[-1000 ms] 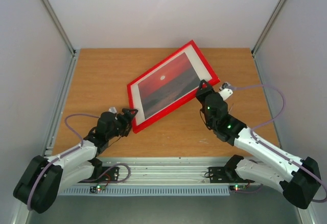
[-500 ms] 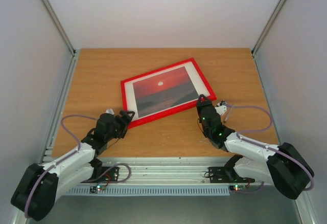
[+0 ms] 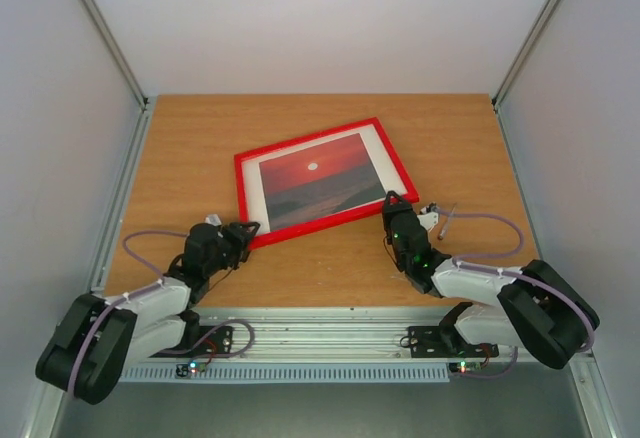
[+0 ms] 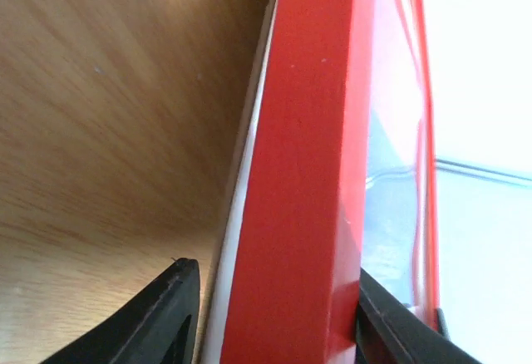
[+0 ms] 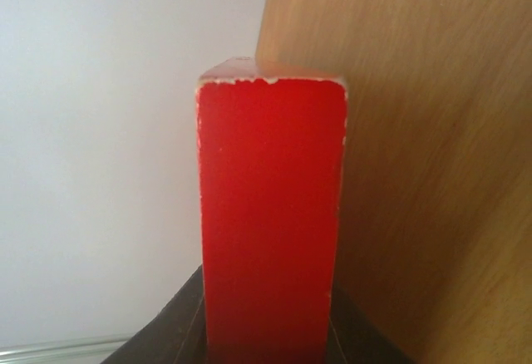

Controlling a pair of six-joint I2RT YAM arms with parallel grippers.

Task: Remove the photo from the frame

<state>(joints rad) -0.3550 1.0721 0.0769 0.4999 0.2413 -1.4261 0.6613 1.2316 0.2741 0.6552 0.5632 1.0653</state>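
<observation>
The red frame (image 3: 240, 198) lies low over the wooden table, a little askew, with the sunset photo (image 3: 315, 180) still inside it behind a white border. My left gripper (image 3: 247, 230) is at the frame's near-left corner. In the left wrist view the red edge (image 4: 299, 173) fills the space between the black fingers of that gripper (image 4: 278, 297), which are closing on it. My right gripper (image 3: 393, 201) grips the frame's near-right edge. The right wrist view shows the red bar (image 5: 270, 214) clamped end-on in that gripper (image 5: 268, 331).
White walls and metal posts (image 3: 105, 38) enclose the wooden table (image 3: 200, 128) on three sides. A metal rail (image 3: 320, 323) runs along the near edge by the arm bases. Purple cables (image 3: 490, 220) loop beside both arms.
The frame has come down from a steep tilt to nearly flat and turned slightly. The right arm sank lower. The left jaws closed in on the frame's corner.
</observation>
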